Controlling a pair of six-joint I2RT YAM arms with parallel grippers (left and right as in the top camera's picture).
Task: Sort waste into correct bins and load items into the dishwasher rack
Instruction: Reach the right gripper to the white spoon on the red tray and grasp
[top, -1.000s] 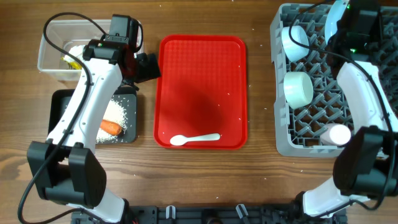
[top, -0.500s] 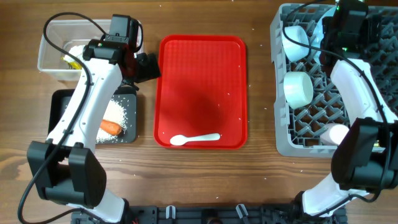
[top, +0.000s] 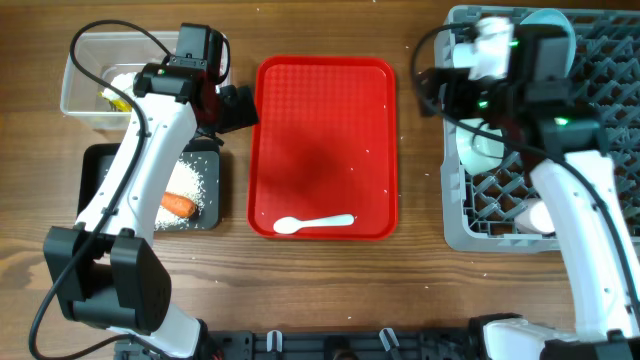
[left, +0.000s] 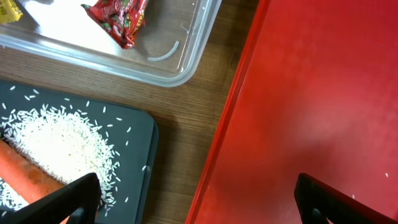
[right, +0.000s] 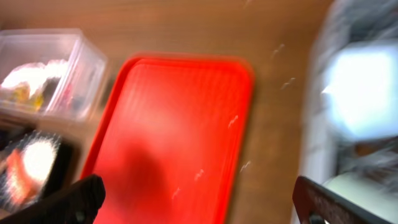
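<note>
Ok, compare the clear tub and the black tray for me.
The clear tub is see-through and deeper; the black tray is opaque and shallow. The clear tub holds a snack wrapper; the black tray holds rice and a carrot. Both are rectangular, beside the red tray.

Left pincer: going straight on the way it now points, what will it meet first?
Probably the rim of the red tray, beside the strip of table between it and the black tray. The left pincer is open and empty. Depth is unclear; it might touch the wood instead.
</note>
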